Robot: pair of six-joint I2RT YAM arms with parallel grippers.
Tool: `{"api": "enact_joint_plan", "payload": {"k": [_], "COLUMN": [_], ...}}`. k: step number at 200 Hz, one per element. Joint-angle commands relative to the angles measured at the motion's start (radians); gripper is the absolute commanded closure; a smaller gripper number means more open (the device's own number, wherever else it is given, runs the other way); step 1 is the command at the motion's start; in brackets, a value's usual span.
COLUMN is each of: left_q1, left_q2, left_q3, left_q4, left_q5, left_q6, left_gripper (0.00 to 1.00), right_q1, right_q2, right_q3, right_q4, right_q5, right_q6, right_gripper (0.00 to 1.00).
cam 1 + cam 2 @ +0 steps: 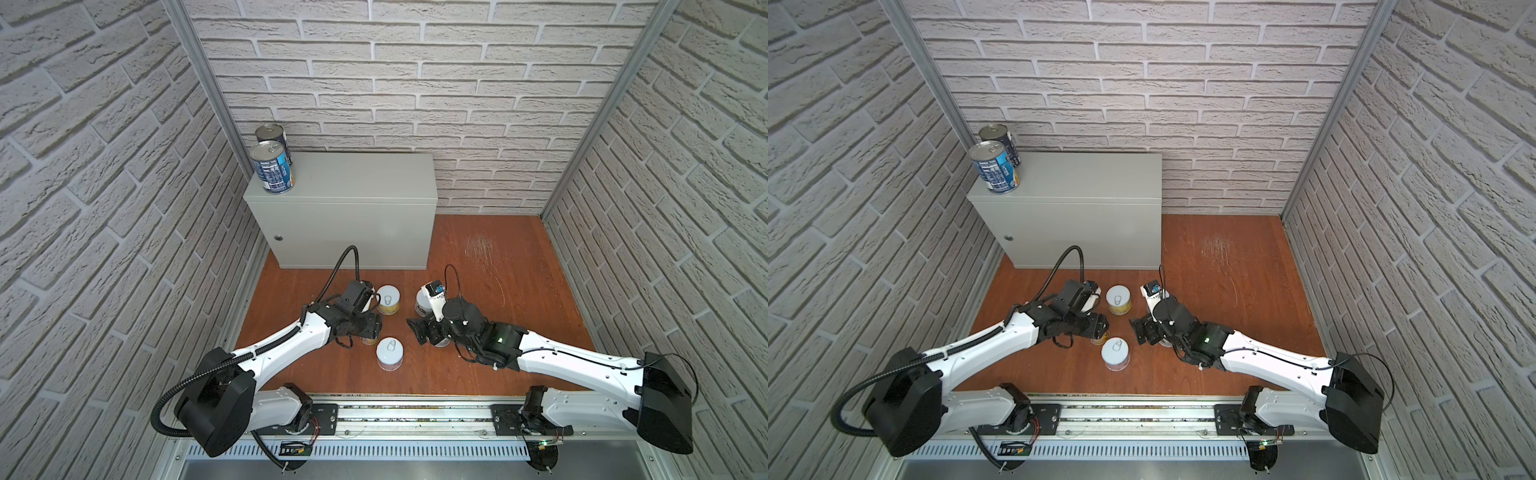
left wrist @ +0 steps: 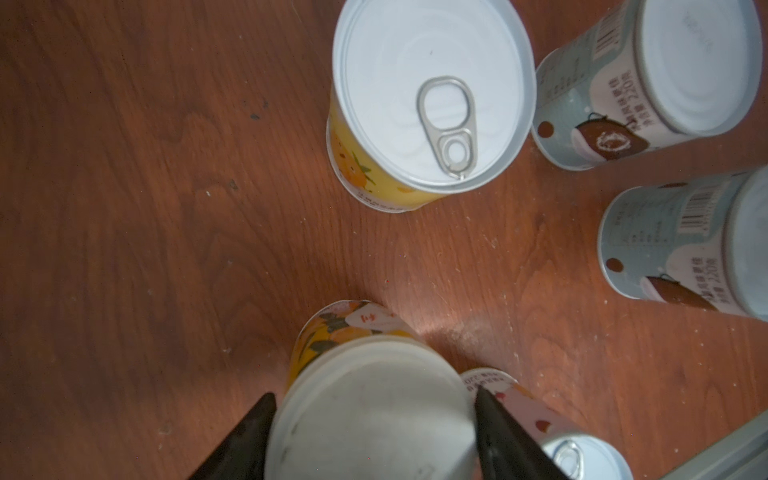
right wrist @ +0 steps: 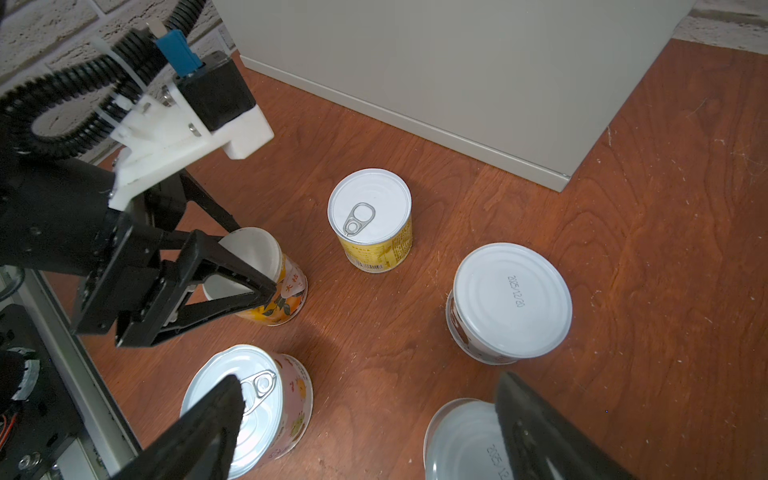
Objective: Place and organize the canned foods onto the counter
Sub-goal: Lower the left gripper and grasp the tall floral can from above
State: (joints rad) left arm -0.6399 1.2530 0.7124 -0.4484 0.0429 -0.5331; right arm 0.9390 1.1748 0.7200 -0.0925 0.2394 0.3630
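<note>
My left gripper [image 2: 374, 395] is shut on a short orange-labelled can [image 2: 370, 424] that stands on the wooden floor, a finger on each side of its white end; the right wrist view shows the same grip [image 3: 254, 257]. My right gripper [image 3: 369, 380] hangs open above the floor between a pink-labelled can [image 3: 245, 407] and a white-lidded can [image 3: 461, 440]. A yellow can [image 1: 388, 300] and another white-lidded can [image 3: 511, 299] stand nearby. Two tall blue cans [image 1: 272, 168] stand at the left end of the grey counter [image 1: 353, 183].
Brick walls close in both sides and the back. The counter's front [image 3: 457, 62] rises just behind the floor cans. To the right of the counter lies bare wooden floor [image 1: 498, 257]. The arms' rail [image 1: 415, 419] runs along the front edge.
</note>
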Motion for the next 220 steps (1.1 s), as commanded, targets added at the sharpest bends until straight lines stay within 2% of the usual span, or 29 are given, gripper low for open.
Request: {"api": "enact_joint_plan", "payload": {"k": [1,75,98,119,174,220], "left_q1": [-0.004,-0.005,-0.004,-0.005,-0.001,0.072], "left_q2": [-0.008,0.046,0.049,0.042,-0.005,-0.063], "left_q3": [0.004,0.001,0.005,0.011,0.070,0.107], "left_q4": [-0.003,-0.003,0.003,0.004,-0.050,-0.045], "left_q5": [-0.049,-0.055,-0.046,-0.047,-0.038,0.048], "left_q6": [0.008,0.022,0.021,0.027,0.060,0.076], "left_gripper": [0.30,0.28,0.31,0.39,0.41,0.42], "right_q1": [0.007,0.007,0.006,0.006,0.006,0.006], "right_q2": [0.005,0.009,0.011,0.011,0.027,0.036], "right_q3": [0.024,0.029,0.029,0.028,0.039,0.071], "right_q4": [0.021,0.020,0.019,0.022,0.028,0.020], "right_q5": [0.013,0.012,0.011,0.012,0.002,0.002], "right_q6": [0.010,0.008,0.008,0.008,-0.001,-0.028], "right_gripper": [0.05,0.05,0.05,0.05,0.05,0.05]}}
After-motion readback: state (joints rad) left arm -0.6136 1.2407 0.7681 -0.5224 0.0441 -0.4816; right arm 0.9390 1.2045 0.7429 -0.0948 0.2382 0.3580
